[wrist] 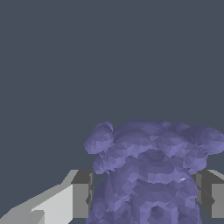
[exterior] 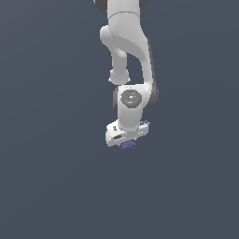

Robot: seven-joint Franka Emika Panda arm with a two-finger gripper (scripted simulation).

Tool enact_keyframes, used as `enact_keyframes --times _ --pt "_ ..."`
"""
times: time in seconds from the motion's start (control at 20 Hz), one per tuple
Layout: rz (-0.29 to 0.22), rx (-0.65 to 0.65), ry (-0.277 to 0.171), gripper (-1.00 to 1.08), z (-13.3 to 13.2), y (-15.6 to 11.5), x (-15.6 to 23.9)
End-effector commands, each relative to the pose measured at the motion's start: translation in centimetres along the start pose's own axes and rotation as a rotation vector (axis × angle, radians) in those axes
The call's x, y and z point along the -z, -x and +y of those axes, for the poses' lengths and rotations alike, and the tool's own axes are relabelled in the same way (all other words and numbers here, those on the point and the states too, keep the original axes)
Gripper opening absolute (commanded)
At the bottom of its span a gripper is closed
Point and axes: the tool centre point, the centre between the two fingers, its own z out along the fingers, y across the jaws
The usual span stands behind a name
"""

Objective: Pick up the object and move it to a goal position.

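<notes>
Progress: grasp stage | object [wrist: 151, 175] is seen between the fingers [wrist: 81, 194], just under the gripper [exterior: 127, 140] at frame centre | jaws narrowed at its sides, contact unclear | carrying to goal is left; goal unmarked

One white robot arm [exterior: 126, 56] is in the scene, carrying one gripper [exterior: 127, 140]. In the wrist view two grey fingertip pads [wrist: 82, 194] show. There is one purple-blue lumpy clump [wrist: 151, 170], sitting at six o'clock under the gripper in the exterior view.
</notes>
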Motion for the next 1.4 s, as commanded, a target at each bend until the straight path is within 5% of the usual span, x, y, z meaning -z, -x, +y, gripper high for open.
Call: enact_keyframes --times 0.0,1.35 --pt "0.001 0.0 0.0 -1.0 -0.6 0.2 1.4" --pt "0.0 0.001 0.002 -1.0 -11.8 5.4 28.5"
